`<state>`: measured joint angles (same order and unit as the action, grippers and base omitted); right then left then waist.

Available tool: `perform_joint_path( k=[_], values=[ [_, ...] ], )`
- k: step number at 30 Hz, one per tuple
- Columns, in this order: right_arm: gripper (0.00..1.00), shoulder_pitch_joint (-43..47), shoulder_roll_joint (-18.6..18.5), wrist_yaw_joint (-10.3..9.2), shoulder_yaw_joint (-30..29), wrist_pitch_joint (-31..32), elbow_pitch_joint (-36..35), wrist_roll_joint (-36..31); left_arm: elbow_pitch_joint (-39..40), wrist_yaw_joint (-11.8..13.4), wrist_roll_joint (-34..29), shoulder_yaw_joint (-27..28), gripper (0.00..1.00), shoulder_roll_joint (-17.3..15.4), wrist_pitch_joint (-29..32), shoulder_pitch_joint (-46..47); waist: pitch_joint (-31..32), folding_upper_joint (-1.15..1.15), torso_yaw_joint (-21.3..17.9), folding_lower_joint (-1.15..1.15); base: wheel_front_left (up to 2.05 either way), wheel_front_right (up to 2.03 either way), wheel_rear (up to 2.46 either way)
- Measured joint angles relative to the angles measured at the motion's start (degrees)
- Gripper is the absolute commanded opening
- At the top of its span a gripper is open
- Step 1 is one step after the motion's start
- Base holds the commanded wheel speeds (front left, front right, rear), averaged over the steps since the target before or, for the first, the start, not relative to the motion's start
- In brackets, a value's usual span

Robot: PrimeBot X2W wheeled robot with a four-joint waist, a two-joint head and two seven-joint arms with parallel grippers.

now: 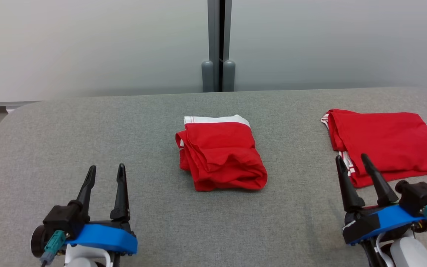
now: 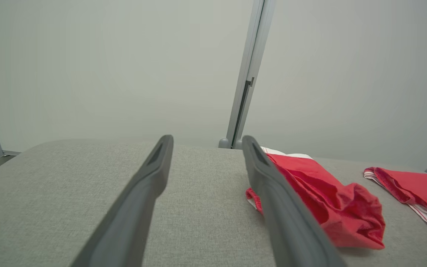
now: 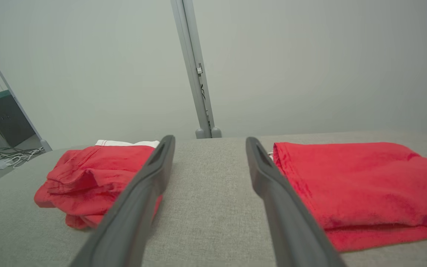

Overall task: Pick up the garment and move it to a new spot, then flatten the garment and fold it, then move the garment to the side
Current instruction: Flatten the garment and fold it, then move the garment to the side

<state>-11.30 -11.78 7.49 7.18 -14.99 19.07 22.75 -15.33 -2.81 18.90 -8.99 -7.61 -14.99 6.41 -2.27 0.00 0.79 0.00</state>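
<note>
Two red garments on the grey table (image 1: 87, 122), I count, and two grippers low in the head view. The rumpled garment (image 1: 221, 155) sits mid-table, loosely bunched, with a white band along its far edge. The folded garment (image 1: 387, 144) lies flat, well apart from it, towards the right end. The left gripper (image 1: 106, 167) hovers over bare cloth at the near left, its two fingers spread apart, holding nothing. The right gripper (image 1: 351, 156) is spread just as wide and is also empty. Its fingertips cover the folded garment's near-left corner from the head camera, and I can't tell whether they touch it. In the left wrist view one finger hides the rumpled garment's near side, and the folded one is cut off at the frame edge. There's striped trim at that garment's edge, too small to read. Two grey posts stand side by side behind the table.
</note>
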Motion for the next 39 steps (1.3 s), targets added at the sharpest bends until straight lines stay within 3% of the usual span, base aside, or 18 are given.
perform_joint_path(
  k=[9,18,29,39],
  values=[
    [1.00,0.8,1.8,0.00,-1.4,0.0,0.8,-3.5,-1.8,-2.6,-3.5,4.3,1.00,2.2,0.0,-1.6,-0.1,0.01,-0.3,0.00,0.00,0.00,0.00],
    [1.00,-0.1,2.1,-0.01,0.0,0.0,4.0,-2.6,-2.7,-3.8,-5.4,5.6,1.00,3.5,0.0,-1.3,-0.3,0.01,0.7,0.00,0.00,0.00,0.00],
    [1.00,-18.2,1.1,0.00,12.1,4.7,22.3,7.6,-3.5,-4.3,-6.4,4.2,1.00,4.3,0.0,1.1,-2.0,0.01,4.8,0.01,0.00,0.00,0.00],
    [1.00,-32.6,-1.9,0.00,17.3,12.5,38.2,15.2,-3.6,-4.4,-5.9,2.9,1.00,4.6,0.0,2.8,-4.9,0.01,11.5,0.01,0.00,0.00,0.00]
  ],
)
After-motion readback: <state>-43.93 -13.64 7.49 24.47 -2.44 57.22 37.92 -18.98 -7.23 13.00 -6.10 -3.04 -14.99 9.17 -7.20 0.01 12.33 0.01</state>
